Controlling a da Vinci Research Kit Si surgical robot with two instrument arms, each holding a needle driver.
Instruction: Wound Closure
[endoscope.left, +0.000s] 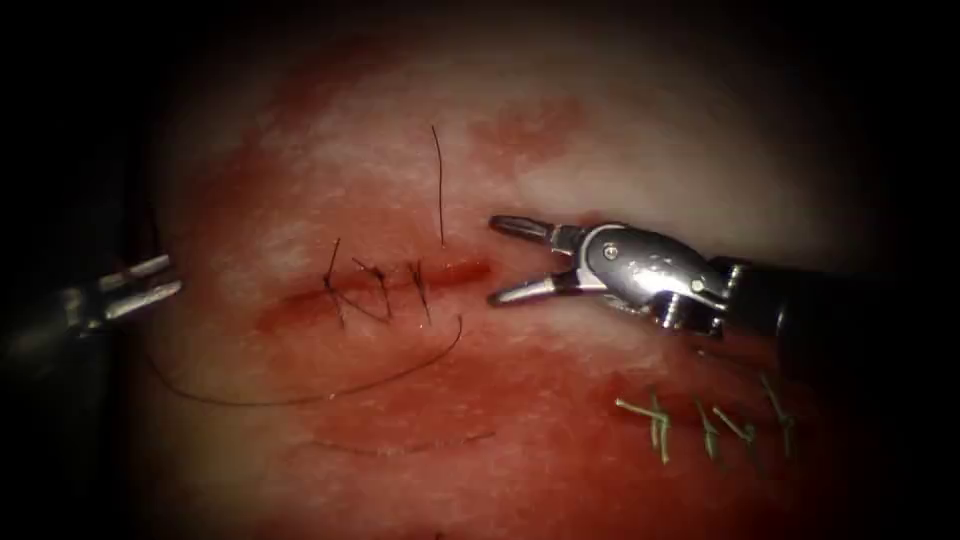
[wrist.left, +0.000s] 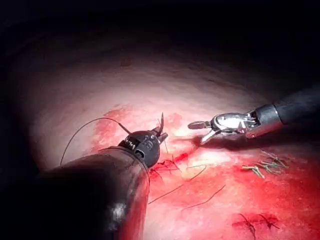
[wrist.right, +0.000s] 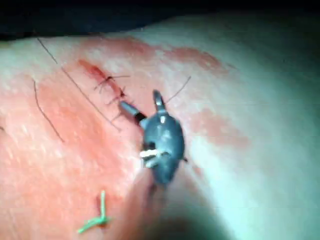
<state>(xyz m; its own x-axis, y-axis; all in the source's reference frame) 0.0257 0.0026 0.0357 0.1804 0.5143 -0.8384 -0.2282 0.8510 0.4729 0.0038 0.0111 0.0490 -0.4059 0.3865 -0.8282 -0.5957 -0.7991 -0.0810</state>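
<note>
The tissue (endoscope.left: 600, 140) carried everything, a pale slab stained with red fluid (endoscope.left: 560, 420) around and below the cut (endoscope.left: 390, 285). The cut ran across the middle, crossed by dark stitches (endoscope.left: 375, 285) on its left part, with its right end unstitched. A long dark thread (endoscope.left: 300, 398) lay on the tissue in a loose curve below the cut, from the stitches out toward the left. A straight thread end (endoscope.left: 439, 185) lay above the cut, on paler tissue. A thin reddish strand (endoscope.left: 410, 447) lay lower still. To the lower right, well apart from the cut, sat a row of green stitches (endoscope.left: 705, 425).
</note>
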